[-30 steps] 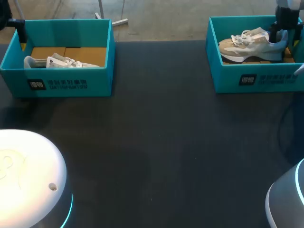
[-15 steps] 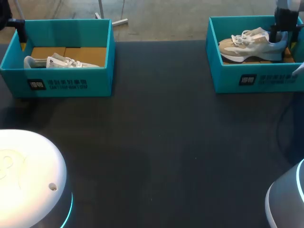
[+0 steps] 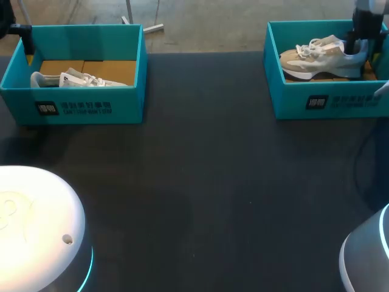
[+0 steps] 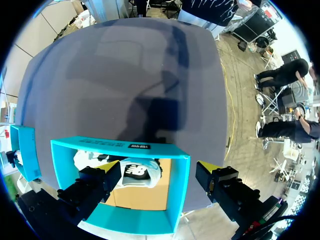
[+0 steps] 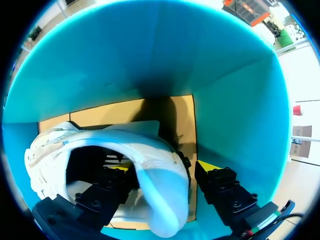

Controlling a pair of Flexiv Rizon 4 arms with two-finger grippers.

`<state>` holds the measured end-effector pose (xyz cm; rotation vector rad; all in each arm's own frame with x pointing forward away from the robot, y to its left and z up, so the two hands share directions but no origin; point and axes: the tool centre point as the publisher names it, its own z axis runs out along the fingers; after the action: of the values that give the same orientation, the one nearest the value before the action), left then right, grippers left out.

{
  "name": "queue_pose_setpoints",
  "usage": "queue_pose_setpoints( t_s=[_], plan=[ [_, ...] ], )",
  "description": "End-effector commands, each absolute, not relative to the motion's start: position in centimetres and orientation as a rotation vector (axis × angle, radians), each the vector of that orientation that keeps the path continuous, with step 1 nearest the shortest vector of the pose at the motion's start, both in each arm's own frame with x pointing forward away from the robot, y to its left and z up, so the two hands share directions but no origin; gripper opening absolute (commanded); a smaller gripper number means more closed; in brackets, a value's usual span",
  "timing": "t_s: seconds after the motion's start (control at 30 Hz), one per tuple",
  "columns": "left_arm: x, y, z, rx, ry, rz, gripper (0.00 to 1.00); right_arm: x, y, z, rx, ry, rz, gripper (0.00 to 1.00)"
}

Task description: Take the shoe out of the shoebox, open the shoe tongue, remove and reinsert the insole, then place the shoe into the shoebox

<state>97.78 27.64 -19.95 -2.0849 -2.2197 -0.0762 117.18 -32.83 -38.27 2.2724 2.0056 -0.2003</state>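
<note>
A beige and white shoe [image 3: 316,56] lies in the teal shoebox [image 3: 328,103] at the table's far right. My right gripper [image 3: 357,47] is down at its heel. In the right wrist view the gripper [image 5: 162,167] has one finger inside the shoe [image 5: 55,145] and the other outside the heel, shut on the heel wall. My left gripper [image 4: 157,172] hangs open above the far-left shoebox [image 4: 120,145], with a white shoe [image 4: 135,172] under it. From the head view only a dark bit of the left arm [image 3: 18,29] shows at that box's back corner.
The left shoebox [image 3: 73,103] with its white shoe [image 3: 76,79] stands at the far left. A wide stretch of dark table [image 3: 200,170] lies between and in front of the two boxes. Both boxes have tall teal walls around the shoes.
My right gripper's fingers have drawn in on the shoe's heel. The left arm and both boxes have not moved.
</note>
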Motion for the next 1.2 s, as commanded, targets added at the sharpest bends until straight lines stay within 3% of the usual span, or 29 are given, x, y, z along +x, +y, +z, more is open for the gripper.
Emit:
queue_pose_setpoints(
  t_s=[0.03, 0.33, 0.7, 0.73, 0.8, 0.87, 1.2],
  plan=[
    [97.6, 27.6, -19.9, -2.085, -2.22, -0.082, 1.0, 117.9, -33.1, -38.2, 2.29, 2.017, -0.231, 0.74],
    [97.6, 27.6, -19.9, -2.085, -2.22, -0.082, 1.0, 117.6, -33.3, -38.2, 2.291, 2.049, -0.207, 0.74],
    [97.6, 27.6, -19.9, -2.085, -2.22, -0.082, 1.0, 117.6, -32.8, -38.8, 2.297, 2.086, -0.202, 0.61],
    [97.6, 27.6, -19.9, -2.085, -2.22, -0.082, 1.0, 117.6, -32.8, -38.9, 2.298, 2.087, -0.201, 0.58],
    [97.6, 27.6, -19.9, -2.085, -2.22, -0.082, 1.0, 117.6, -32.8, -38.9, 2.299, 2.091, -0.201, 0.35],
    [97.6, 27.6, -19.9, -2.085, -2.22, -0.082, 1.0, 117.6, -32.7, -39.0, 2.299, 2.091, -0.203, 0.0],
    [97.6, 27.6, -19.9, -2.085, -2.22, -0.082, 1.0, 117.3, -32.6, -37.7, 2.283, 2.036, -0.185, 0.0]
  ],
)
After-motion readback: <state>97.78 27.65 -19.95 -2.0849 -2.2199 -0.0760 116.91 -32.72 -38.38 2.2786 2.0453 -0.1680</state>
